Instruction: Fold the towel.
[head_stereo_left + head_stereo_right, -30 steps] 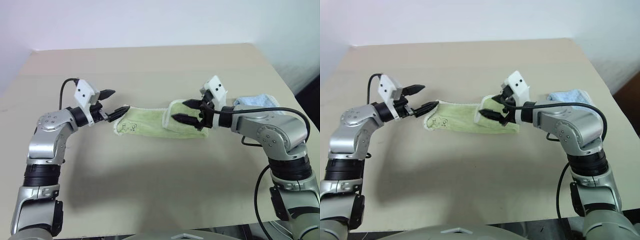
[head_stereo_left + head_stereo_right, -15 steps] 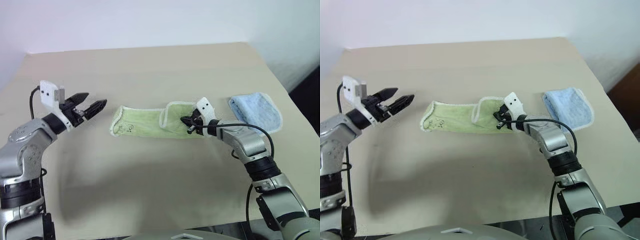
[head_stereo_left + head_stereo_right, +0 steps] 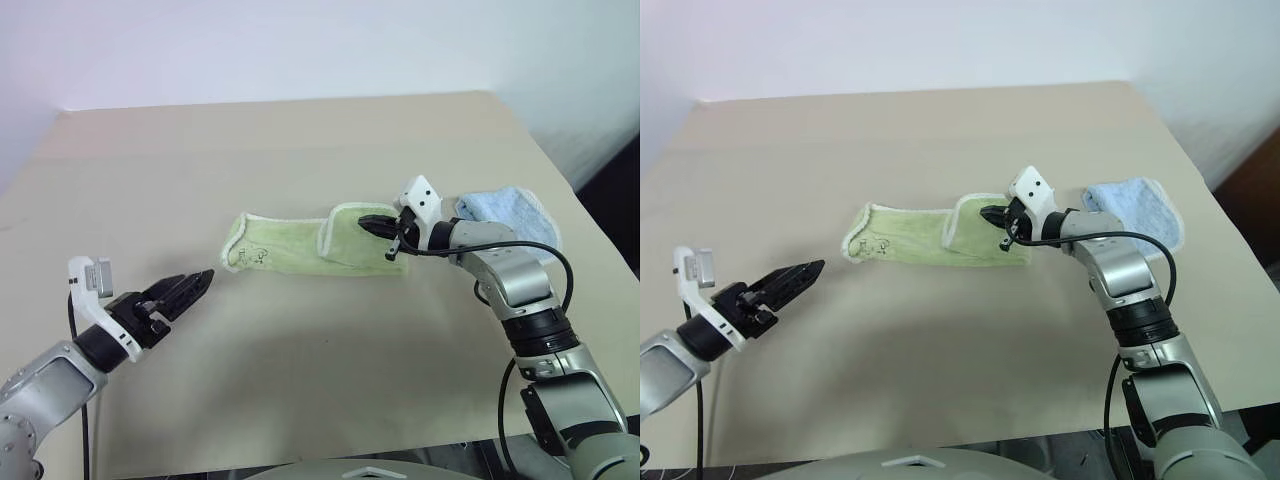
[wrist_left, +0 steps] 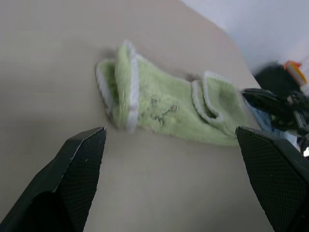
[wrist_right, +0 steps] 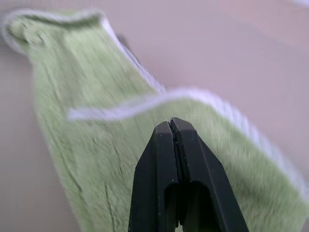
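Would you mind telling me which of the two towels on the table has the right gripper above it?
The green towel, long and partly folded over. The shut right gripper is above its folded end; the smaller blue towel lies apart, behind that arm.

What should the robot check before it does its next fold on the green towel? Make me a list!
1. Light green terry towel lies on the beige table: ok.
2. Right end already folded over: ok.
3. Right gripper shut above the folded part; the closed fingers hold no cloth: not ok for pulling.
4. Left gripper open, apart from the towel's left end: ok to approach.
5. Small light blue towel sits apart, to the right: ok.
6. Fold finished: not ok, the left half is still stretched out.
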Robot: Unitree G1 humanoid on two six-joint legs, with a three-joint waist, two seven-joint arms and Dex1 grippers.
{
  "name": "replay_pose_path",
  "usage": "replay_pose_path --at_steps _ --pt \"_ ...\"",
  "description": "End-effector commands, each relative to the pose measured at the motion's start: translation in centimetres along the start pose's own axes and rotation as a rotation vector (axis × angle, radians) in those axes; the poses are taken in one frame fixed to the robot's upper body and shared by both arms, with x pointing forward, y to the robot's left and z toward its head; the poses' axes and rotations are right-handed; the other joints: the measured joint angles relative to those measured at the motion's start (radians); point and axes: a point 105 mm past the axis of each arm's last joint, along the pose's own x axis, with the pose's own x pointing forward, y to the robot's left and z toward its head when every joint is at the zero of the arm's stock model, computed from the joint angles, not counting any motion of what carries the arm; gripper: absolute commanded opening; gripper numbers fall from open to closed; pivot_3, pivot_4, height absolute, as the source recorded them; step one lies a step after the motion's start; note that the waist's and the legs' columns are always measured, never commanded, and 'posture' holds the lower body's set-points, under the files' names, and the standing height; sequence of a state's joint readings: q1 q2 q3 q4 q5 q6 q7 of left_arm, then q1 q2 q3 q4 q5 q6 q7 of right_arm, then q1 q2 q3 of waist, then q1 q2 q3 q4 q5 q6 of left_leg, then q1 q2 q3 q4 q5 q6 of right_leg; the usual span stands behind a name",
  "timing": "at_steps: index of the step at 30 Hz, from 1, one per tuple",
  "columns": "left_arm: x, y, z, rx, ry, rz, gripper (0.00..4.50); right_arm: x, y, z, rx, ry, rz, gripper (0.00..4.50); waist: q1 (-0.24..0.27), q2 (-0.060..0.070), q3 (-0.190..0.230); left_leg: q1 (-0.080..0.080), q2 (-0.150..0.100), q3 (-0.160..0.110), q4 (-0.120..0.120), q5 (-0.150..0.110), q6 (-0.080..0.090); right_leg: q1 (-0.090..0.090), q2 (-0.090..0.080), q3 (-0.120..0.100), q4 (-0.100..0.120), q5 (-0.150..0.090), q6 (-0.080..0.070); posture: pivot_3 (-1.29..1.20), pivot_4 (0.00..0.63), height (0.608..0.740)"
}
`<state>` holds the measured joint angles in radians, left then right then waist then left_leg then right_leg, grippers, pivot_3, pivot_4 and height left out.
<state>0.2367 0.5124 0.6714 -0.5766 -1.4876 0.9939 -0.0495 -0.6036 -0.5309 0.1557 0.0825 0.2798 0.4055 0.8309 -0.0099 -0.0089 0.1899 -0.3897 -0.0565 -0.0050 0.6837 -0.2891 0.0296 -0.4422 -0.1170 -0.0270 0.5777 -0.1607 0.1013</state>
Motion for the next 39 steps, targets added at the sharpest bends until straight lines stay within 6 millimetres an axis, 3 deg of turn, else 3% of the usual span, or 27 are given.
replay_pose_path --at_steps 1,5,9,18,25,28,35,39 --pt "1.0 -0.7 -1.4 -0.120 0.002 0.073 4.50 -0.4 -1.1 2.5 -0.059 -0.078 -0.020 0.03 0.003 0.000 0.000 0.000 0.000 0.000 0.000 0.000 0.000 0.000 0.000 0.000 0.000 0.000 0.000 0.00 0.150 0.728" --pt "2.7 -0.4 -2.8 -0.255 0.011 0.141 4.50 -0.5 -0.9 2.9 -0.058 -0.088 -0.014 0.03 0.003 0.000 0.000 0.000 0.000 0.000 0.000 0.000 0.000 0.000 0.000 0.000 0.001 0.000 0.000 0.00 0.150 0.728" --pt "4.4 -0.9 -2.9 -0.327 0.005 0.141 4.50 -0.8 -0.3 3.0 -0.055 -0.094 -0.002 0.03 0.004 0.000 0.000 0.000 -0.001 0.000 0.000 0.001 0.001 0.000 0.001 0.000 0.001 0.000 -0.001 0.00 0.150 0.728" --pt "9.2 0.7 -1.9 -0.440 -0.007 0.178 4.50 -2.4 0.4 2.4 -0.027 -0.082 -0.055 0.03 0.023 0.000 0.000 0.000 -0.001 0.000 0.000 0.002 0.003 0.000 0.001 0.000 0.000 0.000 -0.001 0.00 0.150 0.728" --pt "11.5 1.1 -1.5 -0.454 0.006 0.164 4.50 -3.3 0.7 2.6 -0.011 -0.085 -0.098 0.03 0.024 0.000 -0.001 0.000 -0.001 0.000 0.000 0.002 0.003 0.001 0.001 -0.001 0.000 0.000 -0.001 0.00 0.150 0.728" --pt "11.9 0.9 -1.6 -0.444 0.021 0.145 3.94 -3.7 0.9 2.5 -0.006 -0.081 -0.109 0.00 0.025 0.000 -0.001 0.000 -0.001 0.000 0.000 0.002 0.003 0.001 0.001 -0.001 0.000 0.000 -0.001 0.00 0.150 0.728" --pt "11.7 0.3 -2.1 -0.445 0.048 0.105 1.65 -4.0 0.7 2.5 -0.001 -0.075 -0.126 0.00 0.023 -0.001 0.000 -0.001 -0.001 0.000 0.000 0.002 0.003 0.000 0.001 -0.001 -0.001 0.000 0.000 0.00 0.150 0.728" --pt "11.4 0.6 -2.3 -0.431 0.057 0.117 1.65 -3.9 0.8 2.3 0.000 -0.072 -0.127 0.00 0.023 -0.001 0.000 -0.001 -0.001 0.000 0.000 0.002 0.003 0.000 0.001 -0.001 -0.001 0.000 0.000 0.00 0.150 0.728"
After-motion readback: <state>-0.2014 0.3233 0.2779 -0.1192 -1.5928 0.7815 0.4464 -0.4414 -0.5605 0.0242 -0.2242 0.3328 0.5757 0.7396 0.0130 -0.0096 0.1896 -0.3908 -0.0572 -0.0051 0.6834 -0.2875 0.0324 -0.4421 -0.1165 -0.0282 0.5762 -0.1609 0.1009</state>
